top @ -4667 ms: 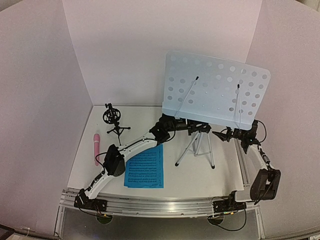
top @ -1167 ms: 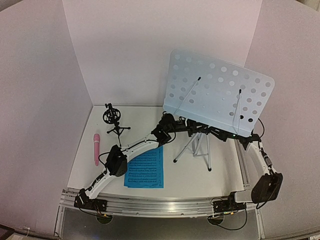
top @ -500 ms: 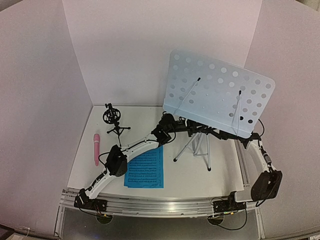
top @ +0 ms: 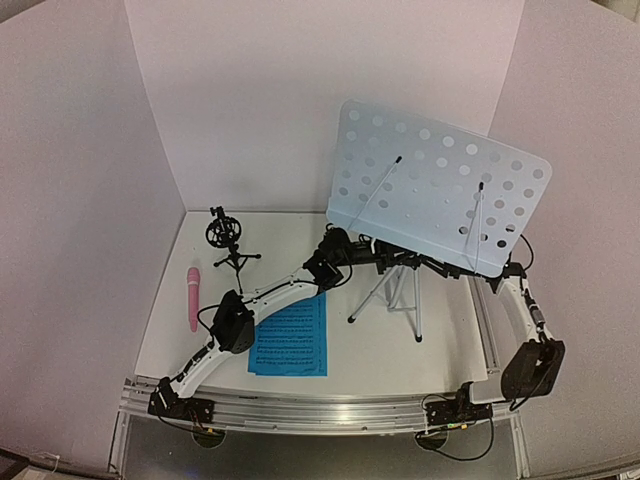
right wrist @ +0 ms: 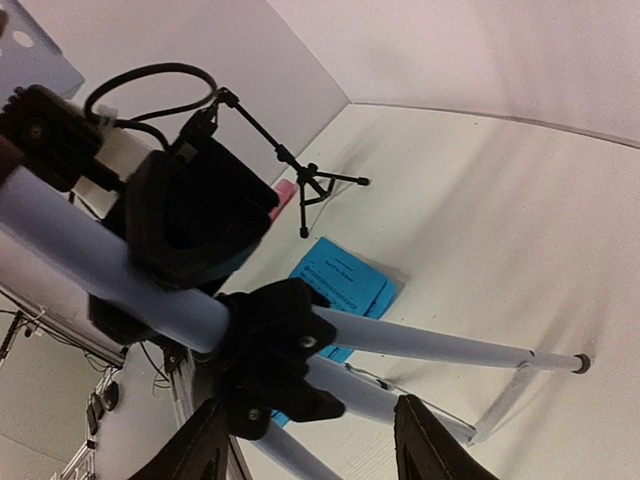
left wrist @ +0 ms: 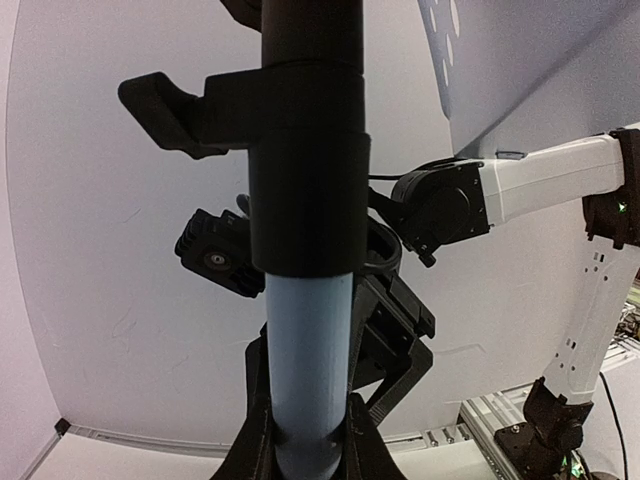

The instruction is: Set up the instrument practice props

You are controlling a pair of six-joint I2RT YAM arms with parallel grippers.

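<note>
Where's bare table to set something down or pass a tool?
Free: the front-right patch between the blue sheets, the tripod legs and the right arm; also the back strip between mic mount and tripod legs. Crowded: the middle, under the left arm.

Standing pale-blue music stand [top: 440, 200]; flat blue pages [top: 290, 335]; pink microphone [top: 192, 298] near black mount [top: 228, 245].

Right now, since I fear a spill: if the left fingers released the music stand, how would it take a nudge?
Probably top-heavy: the music stand carries a wide perforated desk high over close-set tripod legs, so a nudge may tip it. Its thin tubes suggest it's light and would slide. The smooth pole in the left fingers could slip.
</note>
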